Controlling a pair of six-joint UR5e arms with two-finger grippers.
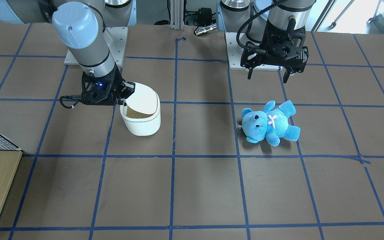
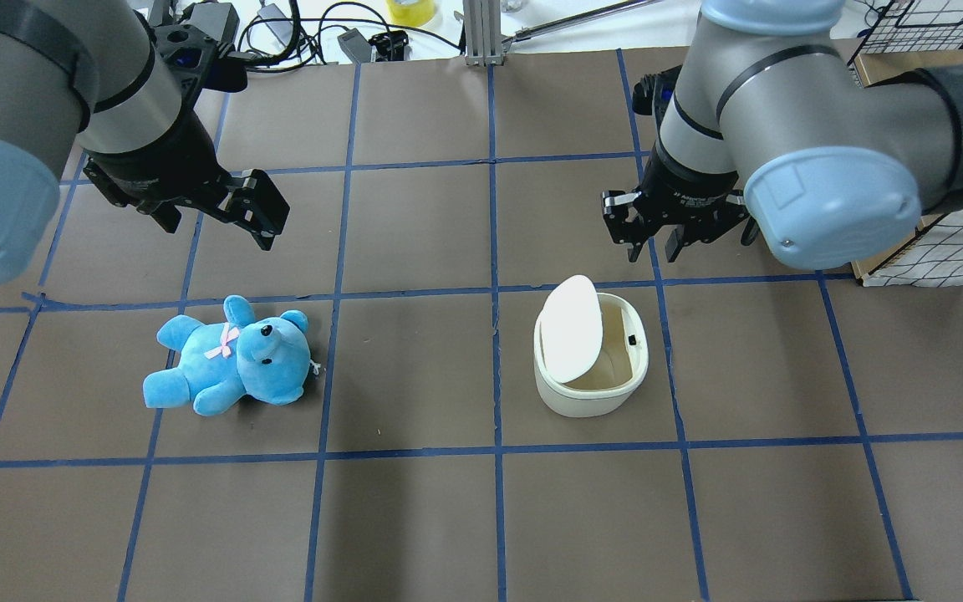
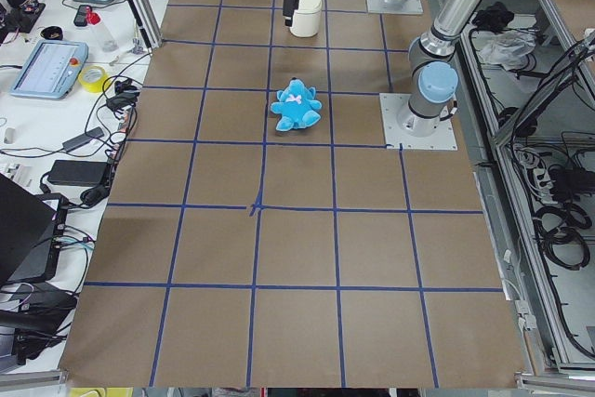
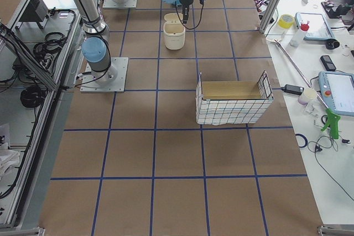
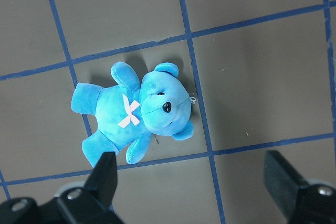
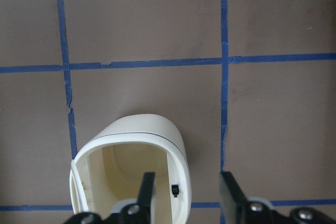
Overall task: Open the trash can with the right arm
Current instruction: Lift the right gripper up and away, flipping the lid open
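Overhead exterior view has the trash can (image 2: 586, 400) standing upright, well apart from the blue teddy bear (image 2: 231, 364), on the side of the bear where the right arm (image 2: 816, 125) comes in. By the can's far rim sits the right gripper (image 2: 653, 249), jaws partly parted, nothing in them. On the right wrist camera one finger (image 6: 147, 190) shows over the can's hollow and the other outside its wall; whether they touch it, can't tell. The can is white, rounded-square and cream inside. Its lid (image 2: 569, 326) is tilted up, the mouth is exposed, and a small black catch (image 6: 174, 189) sits on the inner wall. White print on the gripper's collar is too small to read. Above the bear the left gripper (image 1: 267, 79) hangs wide open, empty.
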